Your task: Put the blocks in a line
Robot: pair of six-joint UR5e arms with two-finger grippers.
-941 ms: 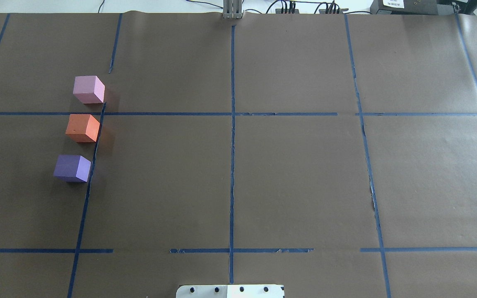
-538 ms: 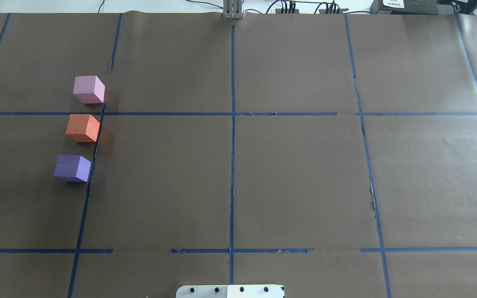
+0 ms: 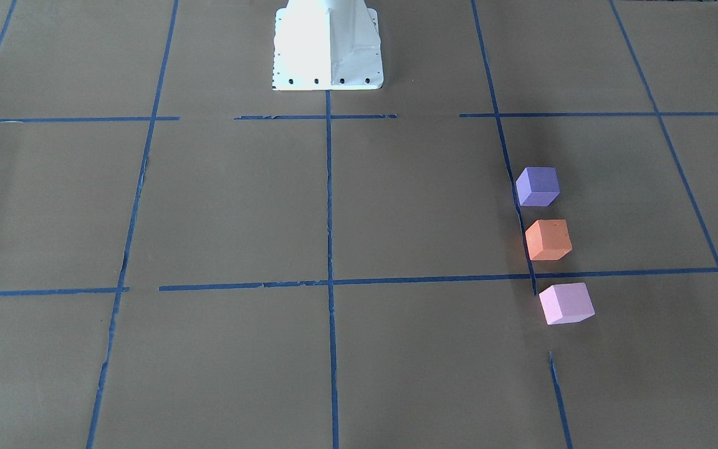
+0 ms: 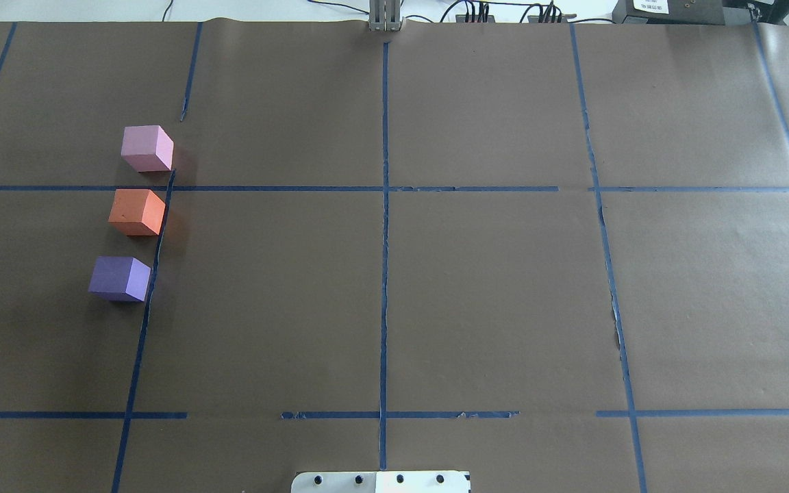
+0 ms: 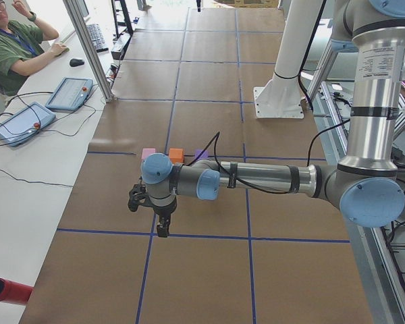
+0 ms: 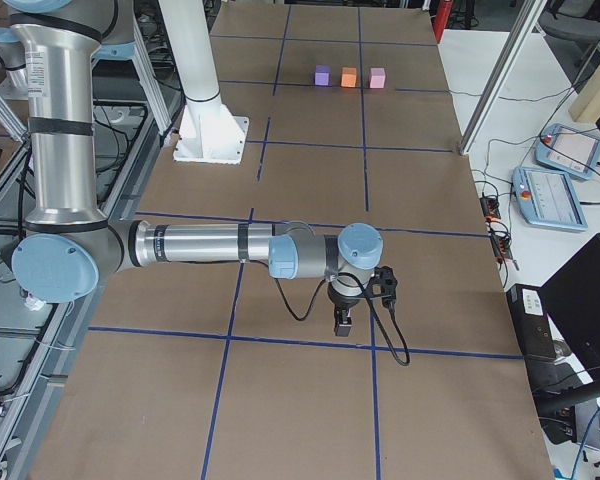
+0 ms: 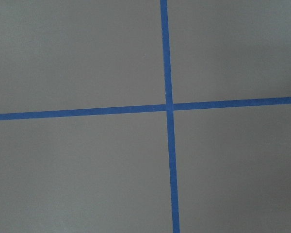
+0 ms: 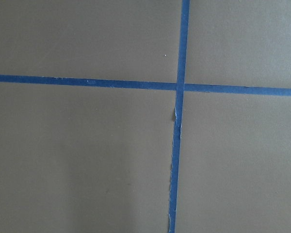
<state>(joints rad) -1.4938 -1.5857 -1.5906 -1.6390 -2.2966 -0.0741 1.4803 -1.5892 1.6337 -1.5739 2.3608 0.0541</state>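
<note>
**Blocks.** Three blocks stand on the left half of the desk, in one row running from the far edge toward the robot's edge. The pink block (image 4: 146, 148) is farthest from the robot, the orange block (image 4: 136, 212) is in the middle, and the purple block (image 4: 119, 279) is nearest. Small gaps separate them and none touch. Each sits flat on the brown paper (image 4: 490, 294), just beside a strip of blue tape (image 4: 136, 356).

**Grippers.** The left gripper (image 5: 162, 231) hangs pointing down above the desk near its left end, apart from the blocks. The right gripper (image 6: 343, 326) hangs likewise near the right end, well apart from them. Both appear in side views only, so it cannot be told whether their fingers are apart or together. Each wrist camera shows paper and a tape crossing.
</note>
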